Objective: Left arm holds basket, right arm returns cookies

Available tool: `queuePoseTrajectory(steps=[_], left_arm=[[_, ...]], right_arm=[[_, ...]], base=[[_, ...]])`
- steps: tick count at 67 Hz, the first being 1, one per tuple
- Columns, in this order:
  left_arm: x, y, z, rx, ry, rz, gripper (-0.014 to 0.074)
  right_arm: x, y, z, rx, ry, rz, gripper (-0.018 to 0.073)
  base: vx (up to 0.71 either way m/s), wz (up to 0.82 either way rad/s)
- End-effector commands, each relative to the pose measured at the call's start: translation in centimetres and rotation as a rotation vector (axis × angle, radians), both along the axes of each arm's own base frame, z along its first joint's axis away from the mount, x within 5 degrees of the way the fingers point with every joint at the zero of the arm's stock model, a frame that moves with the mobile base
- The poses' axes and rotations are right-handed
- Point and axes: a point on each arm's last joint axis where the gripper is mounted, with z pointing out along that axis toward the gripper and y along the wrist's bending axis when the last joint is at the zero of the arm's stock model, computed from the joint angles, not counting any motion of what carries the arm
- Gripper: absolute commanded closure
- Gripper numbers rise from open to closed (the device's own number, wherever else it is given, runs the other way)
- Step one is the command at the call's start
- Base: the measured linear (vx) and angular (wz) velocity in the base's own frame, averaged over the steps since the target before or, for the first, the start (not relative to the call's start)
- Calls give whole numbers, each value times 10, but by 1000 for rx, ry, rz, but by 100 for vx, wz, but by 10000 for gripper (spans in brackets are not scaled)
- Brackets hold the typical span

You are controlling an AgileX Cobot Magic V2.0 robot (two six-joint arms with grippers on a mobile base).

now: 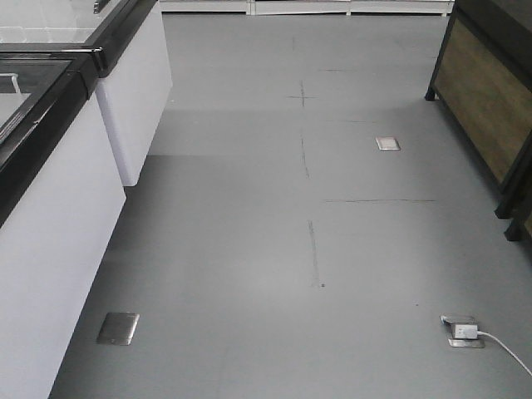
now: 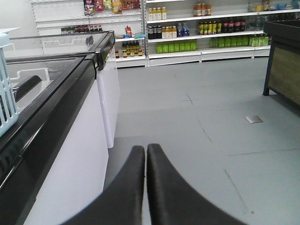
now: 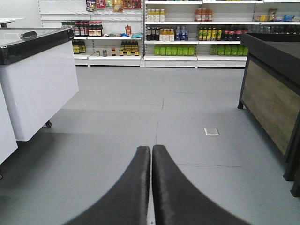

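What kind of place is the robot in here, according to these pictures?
Most likely a supermarket or convenience store. Wall shelves carry rows of bottled drinks, white chest freezers with dark rims stand along one side, and a wood-panelled display stand sits opposite.

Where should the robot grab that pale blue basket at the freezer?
Probably the top rim of the basket, coming from above on its near side: only a slatted upright wall and rim show, and any handle is out of frame. The left gripper is shut and would have to open first.
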Motion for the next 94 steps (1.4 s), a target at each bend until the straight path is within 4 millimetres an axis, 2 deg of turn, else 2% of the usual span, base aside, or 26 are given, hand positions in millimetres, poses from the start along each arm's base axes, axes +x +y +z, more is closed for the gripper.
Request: queuePoseTrajectory(steps=[1, 36, 51, 64, 71, 78, 85, 94], left_arm=[[-2, -1, 17, -11, -113, -8, 602], [-2, -1, 17, -11, -114, -8, 602], [-3, -1, 27, -20, -195, -13, 602], [-12, 0, 67, -123, -400, -23, 602], [-15, 0, 92, -128, -425, -25, 602], [-8, -1, 116, -119, -335, -23, 602], [7, -2, 136, -100, -219, -18, 602], [27, -2, 148, -100, -152, -15, 602]], right_arm=[[0, 0, 6, -6, -77, -6, 567], [0, 0, 6, -6, -77, -6, 567], [0, 0, 6, -6, -77, -6, 567], [0, 0, 6, -6, -77, -6, 567], [0, 0, 6, -6, -77, -6, 567], [0, 0, 6, -6, -77, -6, 567], [0, 0, 6, -6, -77, -6, 567], [0, 0, 6, -6, -77, -6, 567]], base=[[0, 0], [0, 0], [0, 0], [0, 0], [0, 0], [0, 0], [0, 0], [0, 0]])
